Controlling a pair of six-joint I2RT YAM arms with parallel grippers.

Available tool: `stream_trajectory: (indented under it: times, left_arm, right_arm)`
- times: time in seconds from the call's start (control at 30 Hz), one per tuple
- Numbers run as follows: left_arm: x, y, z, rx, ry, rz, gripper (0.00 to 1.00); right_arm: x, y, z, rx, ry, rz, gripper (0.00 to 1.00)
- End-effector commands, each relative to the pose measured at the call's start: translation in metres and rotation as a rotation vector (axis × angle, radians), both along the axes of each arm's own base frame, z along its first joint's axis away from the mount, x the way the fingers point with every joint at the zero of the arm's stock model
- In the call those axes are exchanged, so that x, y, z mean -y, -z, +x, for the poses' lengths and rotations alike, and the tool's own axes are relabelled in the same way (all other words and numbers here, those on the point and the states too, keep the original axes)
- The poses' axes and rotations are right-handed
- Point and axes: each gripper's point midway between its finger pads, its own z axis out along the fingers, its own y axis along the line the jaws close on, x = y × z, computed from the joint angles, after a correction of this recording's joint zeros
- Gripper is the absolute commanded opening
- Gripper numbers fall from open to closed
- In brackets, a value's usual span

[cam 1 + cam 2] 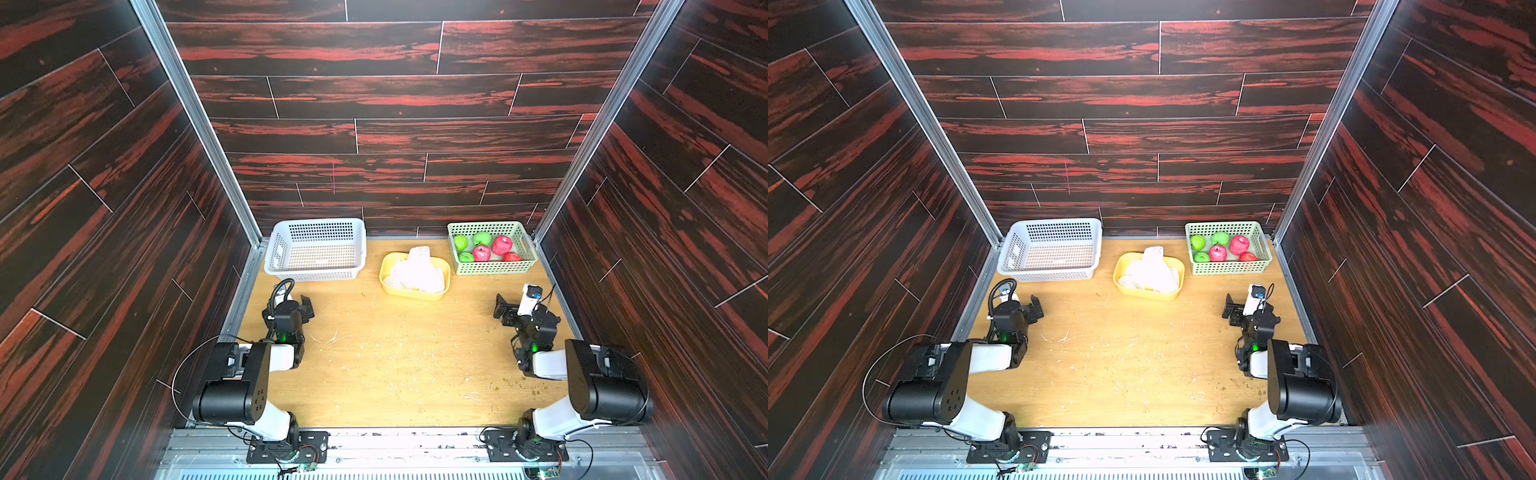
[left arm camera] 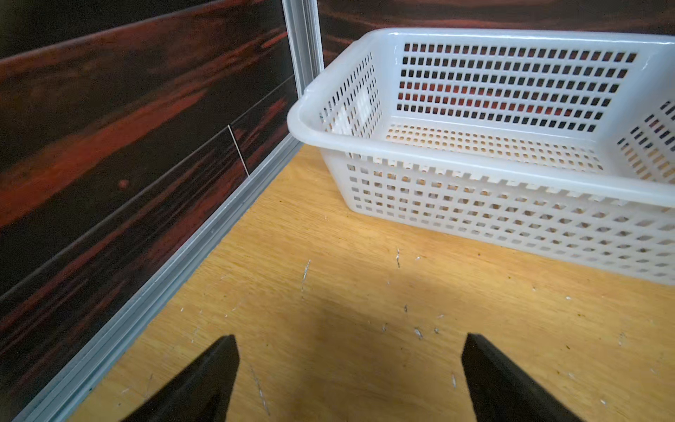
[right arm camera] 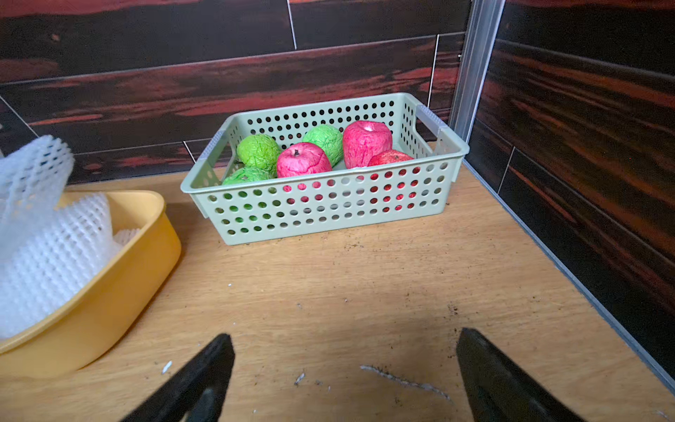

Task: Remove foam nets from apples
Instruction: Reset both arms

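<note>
**Item 1. Left claw** [image 2: 349, 339]: jaws spread wide, nothing between them, poised low over bare table [image 2: 328, 255].

**Item 2. Right claw** [image 3: 344, 335]: jaws likewise spread wide and empty, above the table.

**Item 3. Apples** [image 3: 303, 160]: six, three green and three red, bunched in the green basket [image 3: 321, 179] just ahead of the right claw. No mesh shows on any of them. The lowest red one is half hidden by the basket wall.

**Item 4. Foam nets** [image 3: 47, 248]: white mesh sleeves heaped in the yellow tub [image 3: 120, 292], ahead of the right claw on the side facing the left claw. The heap stands above the tub rim.

**Item 5. White basket** [image 2: 475, 171]: directly ahead of the left claw, nothing inside.

**Handling note:** Judged from this layout, every apple is stripped and the step in hand is parking. To do it well, keep both claws open, low and clear of the containers. Check the half-hidden red apple before calling the job done.

**Obstructions:** Nothing lies between either claw and the containers. A dark side wall [image 3: 584, 164] runs close on the outer flank of each claw and limits outward swing. The tall net heap could be knocked out by a passing arm. Crumbs and scuffs dot the table.
</note>
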Motion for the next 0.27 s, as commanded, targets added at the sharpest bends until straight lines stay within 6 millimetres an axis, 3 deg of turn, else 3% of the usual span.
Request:
stream_trajectory:
  times: [0.0, 0.23]
  left_arm:
    - [0.0013, -0.0027, 0.0027, 0.007, 0.006, -0.016, 1.0]
    - [0.0017, -0.0037, 0.0019, 0.011, 0.008, -0.014, 1.0]
  right_arm:
    - [-0.0035, -0.0002, 0.0031, 0.006, -0.016, 0.017, 0.98]
    - [-0.0035, -0.0003, 0.0032, 0.006, -0.014, 0.017, 0.99]
